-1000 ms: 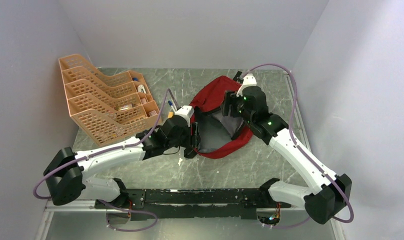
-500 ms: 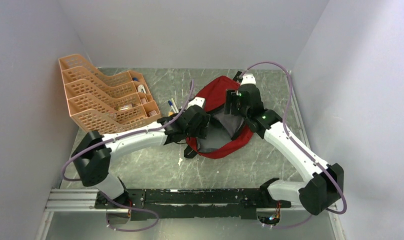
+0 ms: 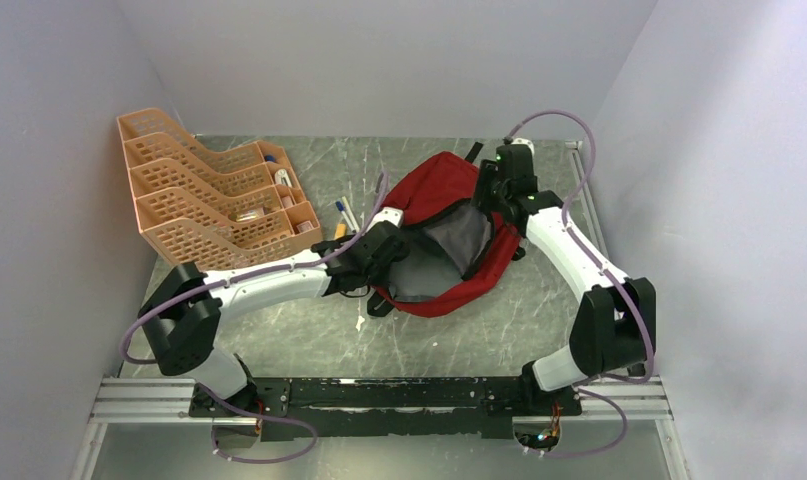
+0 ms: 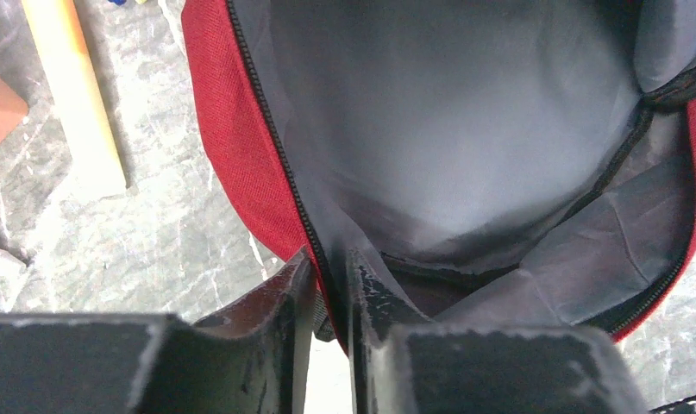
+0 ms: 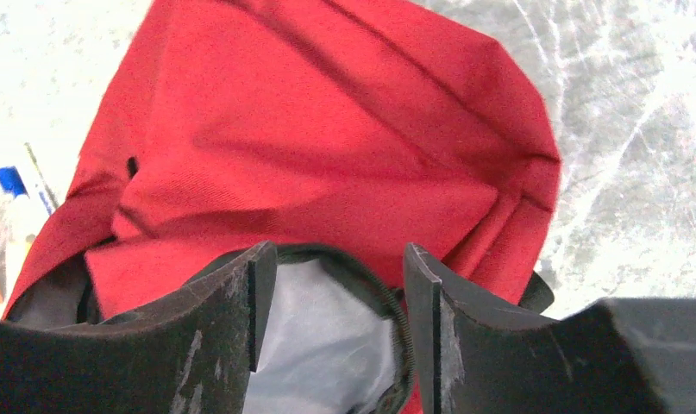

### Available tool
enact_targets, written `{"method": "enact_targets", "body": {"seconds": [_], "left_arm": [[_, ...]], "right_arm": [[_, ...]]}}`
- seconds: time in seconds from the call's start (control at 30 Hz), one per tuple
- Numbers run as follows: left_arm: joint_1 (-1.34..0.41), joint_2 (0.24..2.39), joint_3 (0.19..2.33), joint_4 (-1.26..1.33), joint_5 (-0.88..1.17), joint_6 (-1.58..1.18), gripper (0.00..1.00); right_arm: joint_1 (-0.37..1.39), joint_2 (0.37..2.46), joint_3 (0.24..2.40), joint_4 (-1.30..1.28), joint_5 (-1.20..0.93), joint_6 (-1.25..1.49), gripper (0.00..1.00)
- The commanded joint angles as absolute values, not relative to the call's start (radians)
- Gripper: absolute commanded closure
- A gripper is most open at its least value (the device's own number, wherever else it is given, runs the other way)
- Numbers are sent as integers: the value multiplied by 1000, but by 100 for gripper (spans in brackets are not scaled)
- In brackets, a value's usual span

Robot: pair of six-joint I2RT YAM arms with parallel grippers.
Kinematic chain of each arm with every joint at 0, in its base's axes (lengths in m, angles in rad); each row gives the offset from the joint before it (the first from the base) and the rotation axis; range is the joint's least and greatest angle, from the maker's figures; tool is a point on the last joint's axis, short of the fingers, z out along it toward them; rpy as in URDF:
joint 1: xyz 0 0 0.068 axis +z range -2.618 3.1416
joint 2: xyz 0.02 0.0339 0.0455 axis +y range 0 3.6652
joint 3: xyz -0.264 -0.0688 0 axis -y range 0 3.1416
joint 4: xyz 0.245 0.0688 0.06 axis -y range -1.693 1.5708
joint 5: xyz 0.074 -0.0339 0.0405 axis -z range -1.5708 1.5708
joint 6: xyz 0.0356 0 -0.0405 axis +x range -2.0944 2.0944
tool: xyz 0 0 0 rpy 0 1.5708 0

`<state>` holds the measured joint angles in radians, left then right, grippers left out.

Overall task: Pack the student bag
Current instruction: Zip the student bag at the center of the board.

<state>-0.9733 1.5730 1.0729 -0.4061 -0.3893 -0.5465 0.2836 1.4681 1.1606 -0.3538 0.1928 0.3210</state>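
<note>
Since a second ago the left gripper is brought to the student bag and is closing on the zip rim, the grey lining lying open just ahead of it. The right gripper is shifted to the opposite rim, so the mouth is readied for packing. Only the wrist views reveal the rim between the left fingers and the right fingers apart, astride the edge

Marbled tbl carries red student bag, orange rack w/ pens btwn.
</note>
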Motion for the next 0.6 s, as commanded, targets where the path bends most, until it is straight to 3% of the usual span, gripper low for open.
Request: {"method": "enact_targets", "body": {"seconds": [0.0, 0.17, 0.37, 0.57], "left_arm": [[-977, 1526, 1064, -408, -392, -542, 80], [-978, 1534, 1071, -405, -385, -538, 88], [-977, 1532, 1071, -402, -376, -536, 95], [-978, 1522, 1060, -394, -365, -541, 95]], "right_arm": [[183, 1499, 1179, -317, 97, 404, 42], [103, 1557, 1197, -324, 10, 399, 48], [64, 1632, 1218, -345, -162, 384, 66], [63, 1654, 1191, -333, -367, 392, 68]]}}
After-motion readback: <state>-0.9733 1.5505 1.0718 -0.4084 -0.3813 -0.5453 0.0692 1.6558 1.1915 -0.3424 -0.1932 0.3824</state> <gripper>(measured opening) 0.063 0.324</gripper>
